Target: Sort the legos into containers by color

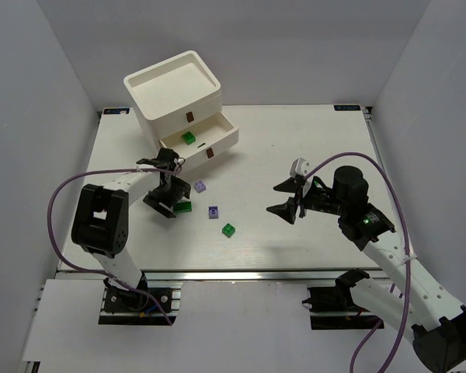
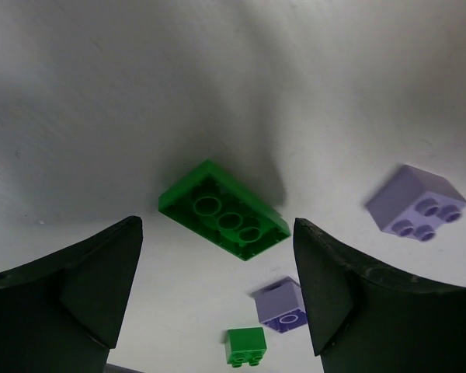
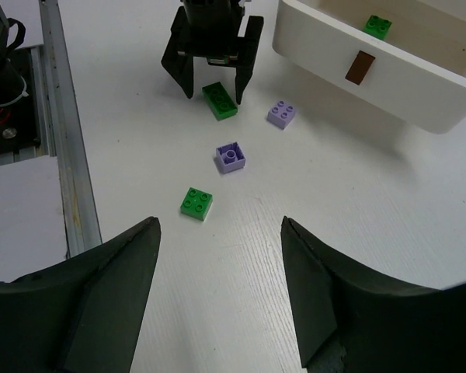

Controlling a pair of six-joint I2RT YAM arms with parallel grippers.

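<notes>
A long green lego (image 1: pixel 184 207) lies upside down on the table; it also shows in the left wrist view (image 2: pixel 224 219) and the right wrist view (image 3: pixel 219 100). My left gripper (image 1: pixel 165 203) is open and empty, its jaws on either side of this lego. Two light purple legos (image 1: pixel 200 186) (image 1: pixel 214 211) and a small green lego (image 1: pixel 229 229) lie to its right. The white drawer unit (image 1: pixel 171 87) has one drawer (image 1: pixel 227 134) pulled out, with a green lego (image 1: pixel 189 137) inside. My right gripper (image 1: pixel 291 198) is open and empty, right of the legos.
The drawer unit has a tray top and a shut upper drawer with a brown handle (image 1: pixel 189 116). The open drawer's front (image 3: pixel 388 85) carries a brown handle (image 3: pixel 360 67). Metal rails (image 3: pixel 62 140) run along the table's near edge.
</notes>
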